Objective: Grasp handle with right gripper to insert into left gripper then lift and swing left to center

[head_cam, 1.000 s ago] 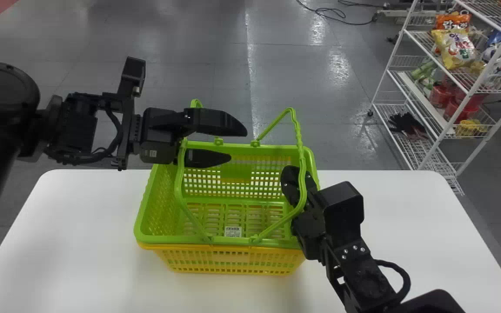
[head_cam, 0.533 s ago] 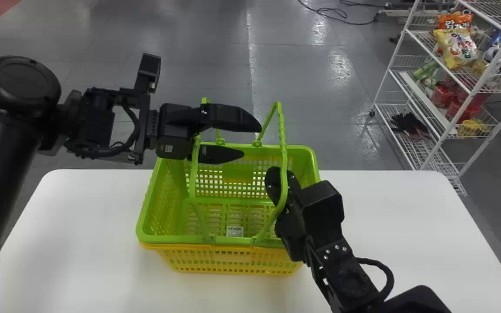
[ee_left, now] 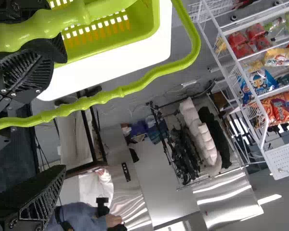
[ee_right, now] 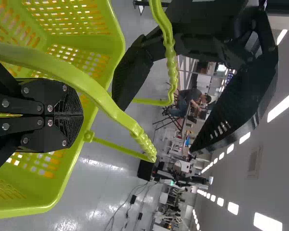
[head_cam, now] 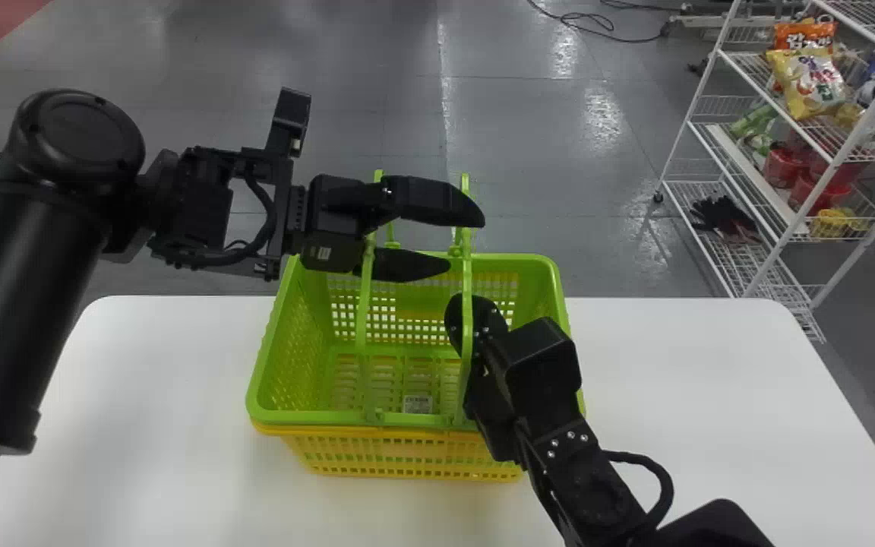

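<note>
While the left gripper (head_cam: 468,243) hangs wide open above the far edge of the bench (head_cam: 164,418), the green basket (head_cam: 316,417) sits in a yellow basket (head_cam: 407,456) at that edge, roughly midway between its far corners. Fingers pressed together, the right gripper (head_cam: 456,319) is just beside the right handle (head_cam: 467,304).

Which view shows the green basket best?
The head view: it takes in most of the green basket, inside included. The left wrist view shows one corner; the right wrist view, some walls, cut off at the edge.
</note>
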`<state>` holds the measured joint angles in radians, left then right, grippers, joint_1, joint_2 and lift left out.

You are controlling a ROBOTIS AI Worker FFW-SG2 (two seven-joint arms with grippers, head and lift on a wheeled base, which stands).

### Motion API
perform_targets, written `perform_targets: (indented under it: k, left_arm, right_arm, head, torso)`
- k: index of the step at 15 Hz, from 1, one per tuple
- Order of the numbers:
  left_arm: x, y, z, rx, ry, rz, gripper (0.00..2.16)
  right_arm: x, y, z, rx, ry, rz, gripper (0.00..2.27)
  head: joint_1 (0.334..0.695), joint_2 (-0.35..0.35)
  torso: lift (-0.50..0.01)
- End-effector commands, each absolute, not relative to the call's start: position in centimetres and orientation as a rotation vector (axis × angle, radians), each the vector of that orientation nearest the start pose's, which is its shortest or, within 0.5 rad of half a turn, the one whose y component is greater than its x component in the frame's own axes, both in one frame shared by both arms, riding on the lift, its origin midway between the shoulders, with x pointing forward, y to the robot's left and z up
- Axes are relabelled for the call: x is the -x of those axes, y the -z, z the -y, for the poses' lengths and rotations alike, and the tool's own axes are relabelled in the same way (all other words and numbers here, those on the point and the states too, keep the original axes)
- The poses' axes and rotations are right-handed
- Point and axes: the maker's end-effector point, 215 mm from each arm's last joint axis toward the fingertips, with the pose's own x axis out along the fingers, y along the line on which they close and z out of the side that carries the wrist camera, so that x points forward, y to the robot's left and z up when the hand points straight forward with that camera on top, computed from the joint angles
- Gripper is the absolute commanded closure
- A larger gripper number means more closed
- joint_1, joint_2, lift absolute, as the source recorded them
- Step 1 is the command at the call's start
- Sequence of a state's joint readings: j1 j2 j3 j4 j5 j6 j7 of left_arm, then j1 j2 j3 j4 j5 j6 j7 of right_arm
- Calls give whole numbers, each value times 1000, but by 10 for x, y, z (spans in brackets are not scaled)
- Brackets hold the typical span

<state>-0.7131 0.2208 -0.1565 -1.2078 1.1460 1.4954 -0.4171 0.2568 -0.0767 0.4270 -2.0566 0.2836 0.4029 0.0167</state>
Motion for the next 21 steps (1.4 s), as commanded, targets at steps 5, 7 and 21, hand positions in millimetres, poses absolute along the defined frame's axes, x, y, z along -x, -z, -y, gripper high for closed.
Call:
perform_targets:
  k: [5, 7, 21]
  left_arm:
    - [-520, 257, -6, 802, 1137, -1012, 2]
    - [-522, 255, -7, 807, 1138, -1009, 2]
    - [-532, 245, -10, 930, 1141, -1026, 2]
  right_arm:
    - [-469, 343, 19, 279, -385, -146, 2236]
    - [-468, 345, 26, 279, -374, -150, 2236]
    - [-397, 323, 142, 157, -208, 19, 194]
  head:
    - [695, -16]
    - [695, -15]
    - [695, -141]
  torso:
    - [-93]
    - [-93]
    - [-93]
